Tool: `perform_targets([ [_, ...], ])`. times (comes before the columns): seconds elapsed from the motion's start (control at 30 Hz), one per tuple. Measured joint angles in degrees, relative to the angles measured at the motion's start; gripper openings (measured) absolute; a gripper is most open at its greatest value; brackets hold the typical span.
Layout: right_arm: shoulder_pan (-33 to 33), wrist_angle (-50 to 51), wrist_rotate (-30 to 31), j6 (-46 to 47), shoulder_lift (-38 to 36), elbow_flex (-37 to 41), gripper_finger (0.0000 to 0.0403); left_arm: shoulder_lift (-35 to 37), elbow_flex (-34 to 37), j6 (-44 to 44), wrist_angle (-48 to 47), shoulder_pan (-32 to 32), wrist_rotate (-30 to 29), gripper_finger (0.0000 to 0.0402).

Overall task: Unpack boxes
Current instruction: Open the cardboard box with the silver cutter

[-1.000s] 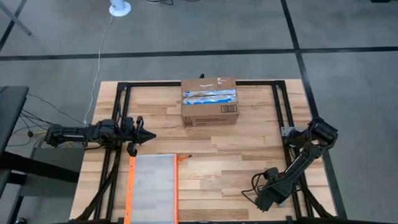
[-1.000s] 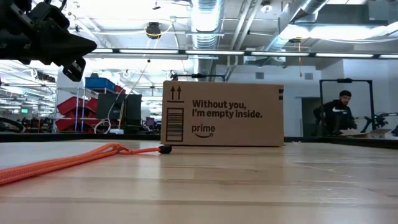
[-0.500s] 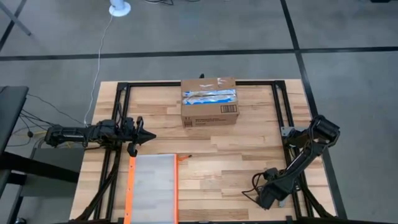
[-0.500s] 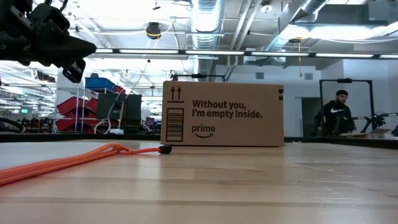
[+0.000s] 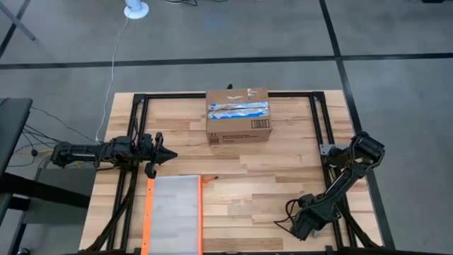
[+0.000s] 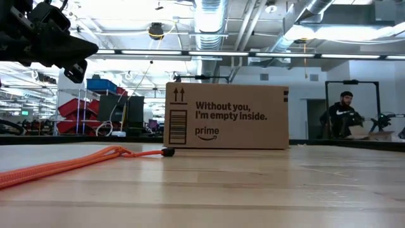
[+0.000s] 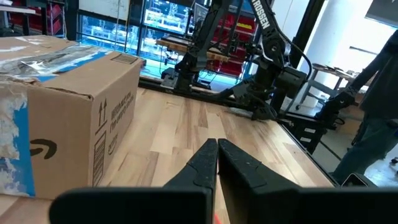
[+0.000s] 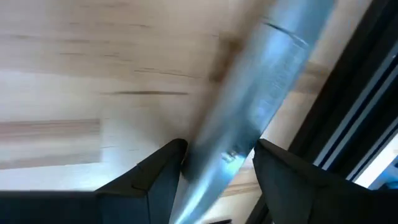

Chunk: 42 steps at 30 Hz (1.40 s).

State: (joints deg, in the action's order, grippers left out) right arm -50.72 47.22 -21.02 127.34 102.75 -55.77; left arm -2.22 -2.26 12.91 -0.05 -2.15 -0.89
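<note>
The box (image 5: 239,117) sits at the far middle of the wooden counter (image 5: 269,177), standing flat and still taped. It is brown cardboard with square corners and ridged, stiff walls. Blue-and-white tape runs along the top and looks wrinkled and shiny. One side carries black words, arrows and a barcode. It is probably light, and its walls may bend in if squeezed hard. The smooth sides could slip, so a good place to hold it is likely across two opposite sides, or at a loose tape edge on top to peel it open.

The left gripper (image 5: 168,153) hangs above the left side of the counter, well apart from the box, with its fingers (image 7: 208,165) pressed together and holding nothing. The right gripper (image 5: 297,228) is low at the near right corner. Its fingers (image 8: 163,171) are spread apart, with a grey metal bar (image 8: 249,124) showing between them, though I cannot tell if they touch it.

A clear pouch (image 5: 174,212) with orange edges lies flat at the near left. It looks soft and floppy.
</note>
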Motion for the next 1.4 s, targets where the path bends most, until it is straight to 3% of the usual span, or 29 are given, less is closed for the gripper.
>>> perform_targets([
  [0.5,-2.5,-1.7,4.2,4.4,1.1,0.1,0.0158,0.0,0.0,0.3,-0.2,0.0,0.0,0.0000],
  [0.67,-1.7,-5.0,5.9,2.5,0.8,1.1,0.0150,0.0,0.0,0.3,-0.5,0.0,0.0,0.0000],
  [0.8,-1.5,-6.2,5.9,-0.2,0.8,1.2,0.0113,0.0,0.0,0.3,-0.2,0.0,0.0,0.0000],
  [0.93,-1.5,-5.5,6.5,-3.6,0.5,0.3,0.0112,0.0,0.0,0.3,1.1,0.0,0.0,0.0000],
  [1.1,-1.2,0.4,14.4,-8.4,-2.3,-3.1,0.0111,0.0,0.0,-0.2,4.3,0.0,0.0,0.0000],
  [1.2,-0.3,1.4,15.6,-10.7,-6.0,-5.1,0.0111,0.0,-0.1,0.0,4.8,0.0,0.0,0.0000],
  [1.4,5.5,1.8,26.2,-24.0,-11.2,-7.8,0.0111,-0.2,-2.6,0.2,4.0,0.0,-0.5,0.0000],
])
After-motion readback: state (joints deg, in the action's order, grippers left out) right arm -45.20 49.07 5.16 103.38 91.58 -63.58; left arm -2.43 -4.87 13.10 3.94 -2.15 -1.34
